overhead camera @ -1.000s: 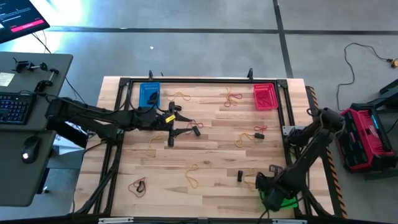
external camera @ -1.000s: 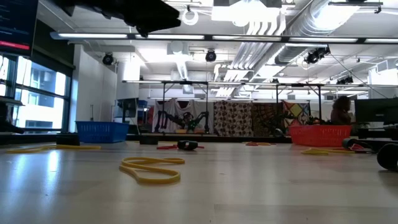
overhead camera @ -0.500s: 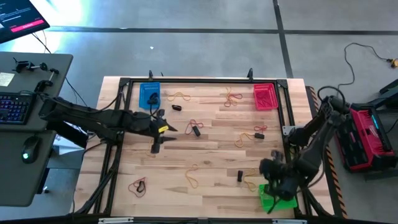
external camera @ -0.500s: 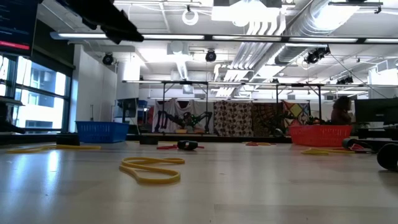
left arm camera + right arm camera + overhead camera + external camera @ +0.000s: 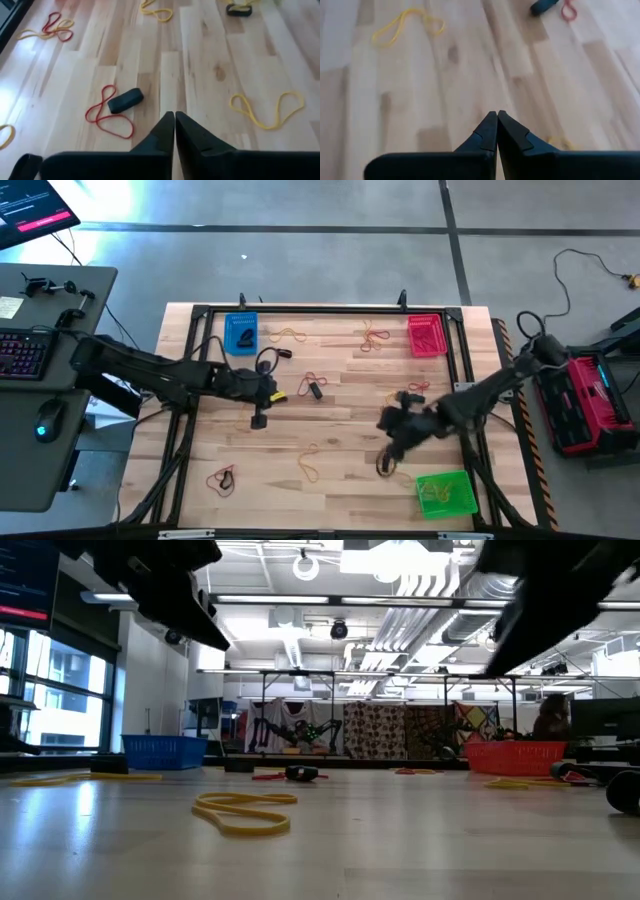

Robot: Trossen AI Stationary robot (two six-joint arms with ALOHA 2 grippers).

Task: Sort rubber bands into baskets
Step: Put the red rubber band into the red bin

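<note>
Left gripper (image 5: 174,131) — fingers pressed together, nothing held, hanging over the table (image 5: 340,435) left of centre. Right gripper (image 5: 497,131) — fingers pressed together, empty, over the table at 4 o'clock. Green basket (image 5: 447,494) at 5 o'clock, red basket (image 5: 426,336) at 1 o'clock, blue basket (image 5: 241,333) at 11 o'clock. Rubber bands scattered loose: a yellow band (image 5: 311,464) at 6 o'clock, a red band (image 5: 107,118) touching a small black block (image 5: 125,100) ahead of the left gripper.

Blue basket (image 5: 241,334), red basket (image 5: 426,336), bright green basket (image 5: 447,493), pale wood-plank table (image 5: 340,430), yellow rubber band (image 5: 243,813)
</note>
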